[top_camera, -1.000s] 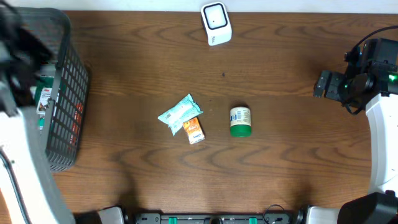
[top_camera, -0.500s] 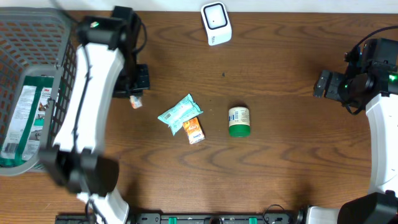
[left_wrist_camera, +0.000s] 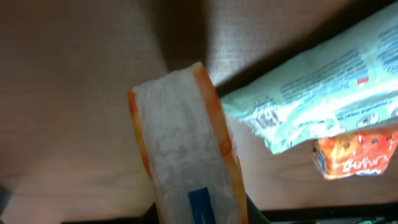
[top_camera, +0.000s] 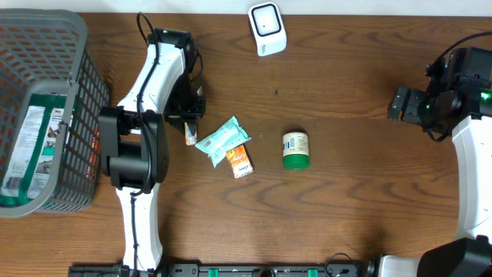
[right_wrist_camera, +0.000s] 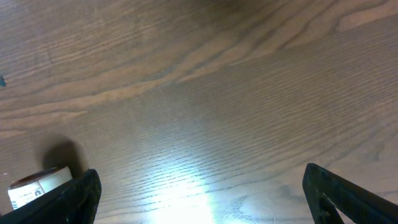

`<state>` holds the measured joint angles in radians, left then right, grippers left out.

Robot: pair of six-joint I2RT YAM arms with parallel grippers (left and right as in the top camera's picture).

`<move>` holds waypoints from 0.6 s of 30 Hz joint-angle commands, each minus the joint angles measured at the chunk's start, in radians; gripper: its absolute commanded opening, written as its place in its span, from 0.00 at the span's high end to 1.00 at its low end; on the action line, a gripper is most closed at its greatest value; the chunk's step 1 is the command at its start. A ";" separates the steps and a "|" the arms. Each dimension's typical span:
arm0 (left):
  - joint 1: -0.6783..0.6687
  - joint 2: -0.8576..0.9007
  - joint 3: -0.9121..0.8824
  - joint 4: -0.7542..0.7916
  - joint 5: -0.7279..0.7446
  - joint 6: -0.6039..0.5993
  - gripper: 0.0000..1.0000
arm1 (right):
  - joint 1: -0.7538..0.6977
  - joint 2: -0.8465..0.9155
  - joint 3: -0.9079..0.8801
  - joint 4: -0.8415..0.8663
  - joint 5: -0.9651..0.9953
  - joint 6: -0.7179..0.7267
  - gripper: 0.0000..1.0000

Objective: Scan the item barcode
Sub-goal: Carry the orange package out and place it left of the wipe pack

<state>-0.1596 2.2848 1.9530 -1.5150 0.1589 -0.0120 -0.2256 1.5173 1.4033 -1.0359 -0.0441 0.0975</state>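
Observation:
My left gripper [top_camera: 190, 129] is shut on a small white packet with orange edges [top_camera: 190, 138], held low over the table just left of a teal wrapper [top_camera: 223, 138]. The left wrist view fills with that packet [left_wrist_camera: 183, 143], a blue mark near its lower end, gripped in my left gripper [left_wrist_camera: 199, 214] at the bottom edge. The white scanner [top_camera: 267, 29] stands at the back centre. My right gripper [top_camera: 400, 104] is at the far right, open over bare wood [right_wrist_camera: 202, 199]. No barcode is readable.
An orange packet [top_camera: 241, 161] lies under the teal wrapper's corner, with a green-lidded jar [top_camera: 296, 149] to its right. A grey mesh basket [top_camera: 84, 131] holding a green-and-white box stands at the far left. The jar [right_wrist_camera: 34, 183] shows at the right wrist view's lower left.
My left arm has swung from the basket toward the table's middle, carrying the small packet, and now holds it beside the teal wrapper. The right arm has not moved.

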 commanded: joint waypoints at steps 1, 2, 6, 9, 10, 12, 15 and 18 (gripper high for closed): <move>0.003 -0.001 -0.014 0.028 0.001 0.016 0.83 | 0.000 0.001 0.007 -0.002 0.010 -0.009 0.01; 0.003 -0.001 -0.020 0.033 0.001 0.016 0.79 | 0.000 0.001 0.007 -0.002 0.010 -0.009 0.01; 0.001 -0.001 -0.060 0.074 -0.015 0.015 0.76 | 0.000 0.001 0.007 -0.002 0.010 -0.009 0.01; 0.001 -0.001 -0.066 0.082 -0.025 0.016 0.73 | 0.000 0.001 0.007 -0.002 0.010 -0.009 0.01; 0.001 -0.001 -0.066 0.084 -0.024 0.016 0.67 | 0.000 0.001 0.007 -0.002 0.010 -0.009 0.01; 0.001 -0.001 -0.066 0.085 -0.024 0.015 0.53 | 0.000 0.001 0.007 -0.002 0.010 -0.009 0.01; 0.001 -0.001 -0.066 0.086 -0.024 0.016 0.41 | 0.000 0.001 0.007 -0.002 0.010 -0.009 0.01; 0.001 -0.001 -0.066 0.088 -0.024 0.016 0.34 | 0.000 0.001 0.007 -0.002 0.010 -0.009 0.01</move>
<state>-0.1593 2.2848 1.8885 -1.4273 0.1478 0.0002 -0.2256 1.5173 1.4033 -1.0359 -0.0441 0.0975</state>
